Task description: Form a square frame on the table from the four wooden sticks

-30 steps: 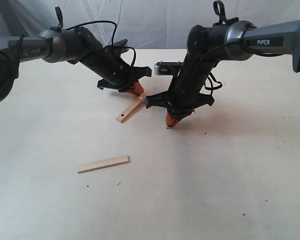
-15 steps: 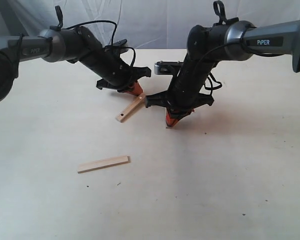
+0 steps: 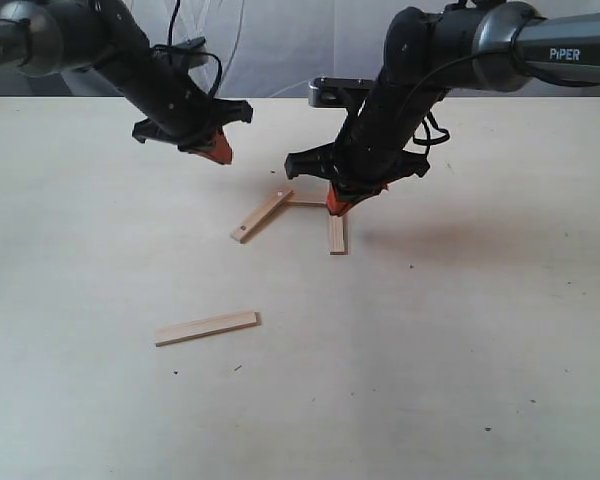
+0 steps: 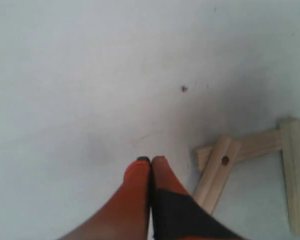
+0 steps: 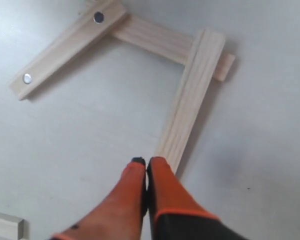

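Observation:
Three wooden sticks lie joined in an open U on the table point(image 3: 460, 330): a slanted stick point(image 3: 261, 215) point(image 5: 65, 49) with two metal dots, a short-looking back stick point(image 3: 306, 202) point(image 5: 152, 39), and a third stick point(image 3: 337, 234) point(image 5: 191, 97). The fourth stick point(image 3: 207, 328) lies alone nearer the front. My right gripper point(image 3: 336, 206) point(image 5: 146, 161) is shut and empty, its tips over the third stick. My left gripper point(image 3: 220, 152) point(image 4: 150, 160) is shut and empty, raised to the back left of the slanted stick point(image 4: 216, 172).
Pale fabric hangs behind the table's far edge point(image 3: 280, 98). A grey camera block point(image 3: 332, 90) juts from the right arm. One corner of the lone stick point(image 5: 4, 225) shows in the right wrist view.
Both arms have lifted. The left gripper moved up and back-left, away from the slanted stick. The right gripper rose, uncovering the third stick and the back stick.

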